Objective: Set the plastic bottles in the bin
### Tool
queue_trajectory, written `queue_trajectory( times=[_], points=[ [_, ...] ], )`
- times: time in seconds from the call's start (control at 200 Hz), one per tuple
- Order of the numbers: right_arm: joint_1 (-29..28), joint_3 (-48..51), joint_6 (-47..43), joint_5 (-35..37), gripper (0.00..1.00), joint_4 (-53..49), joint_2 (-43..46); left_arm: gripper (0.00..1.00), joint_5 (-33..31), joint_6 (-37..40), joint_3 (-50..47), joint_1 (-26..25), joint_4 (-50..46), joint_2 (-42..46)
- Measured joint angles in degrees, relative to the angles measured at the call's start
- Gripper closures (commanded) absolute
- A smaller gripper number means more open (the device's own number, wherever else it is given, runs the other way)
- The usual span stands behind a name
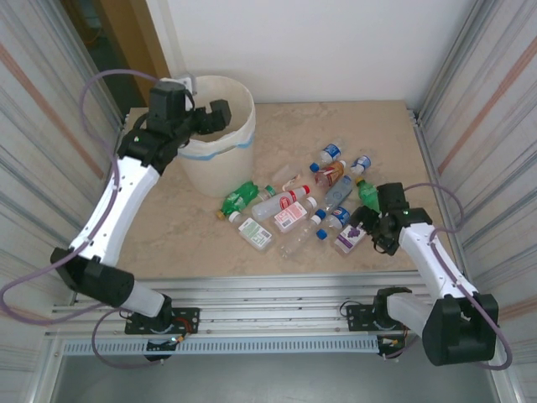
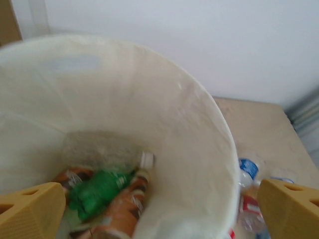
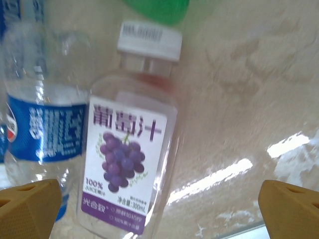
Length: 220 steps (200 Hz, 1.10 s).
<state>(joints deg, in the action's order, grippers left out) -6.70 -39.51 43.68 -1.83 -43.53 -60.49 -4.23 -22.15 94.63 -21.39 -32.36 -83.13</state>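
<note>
Under the right end effector lies a bottle.

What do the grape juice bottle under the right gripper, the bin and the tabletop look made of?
Grape juice bottle: clear glossy plastic, see-through, white cap, printed label. Bin: probably cream plastic, matte, lined with a thin translucent bag. Tabletop: beige, veined, polished stone or laminate; light streaks reflect off it.

Beige marbled table with the bin at far left and scattered plastic bottles right of centre
</note>
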Motion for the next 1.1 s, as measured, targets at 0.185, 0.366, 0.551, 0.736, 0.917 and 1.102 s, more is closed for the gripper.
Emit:
queue_trajectory(
  times=[0.185, 0.366, 0.551, 0.736, 0.917, 1.102],
  points=[
    [-7.2, 2.3, 4.9, 0.4, 0.0, 0.7, 0.2, 0.01, 0.2, -3.7, -13.4, -1.6, 1.9, 10.1],
    [-9.1, 2.3, 7.0, 0.5, 0.0, 2.2, -1.4, 0.01, 0.2, -7.5, -22.1, -1.6, 2.7, 18.3],
    [-9.1, 2.3, 7.4, 0.7, 0.01, 4.1, -3.2, 0.01, 0.2, -9.4, -23.3, -1.6, 3.9, 20.8],
    [-9.1, 2.3, 7.4, 0.7, 0.01, 6.1, -5.0, 0.01, 0.2, -10.3, -24.3, -1.6, 5.2, 20.7],
    [-9.1, 2.6, 7.4, 0.7, 0.04, 7.8, -7.3, 0.01, 0.2, -10.8, -24.3, -1.6, 5.3, 20.5],
    [-9.1, 2.8, 7.4, 0.7, 0.06, 8.9, -9.3, 0.01, 0.2, -10.9, -24.3, -1.6, 5.6, 20.5]
  ],
)
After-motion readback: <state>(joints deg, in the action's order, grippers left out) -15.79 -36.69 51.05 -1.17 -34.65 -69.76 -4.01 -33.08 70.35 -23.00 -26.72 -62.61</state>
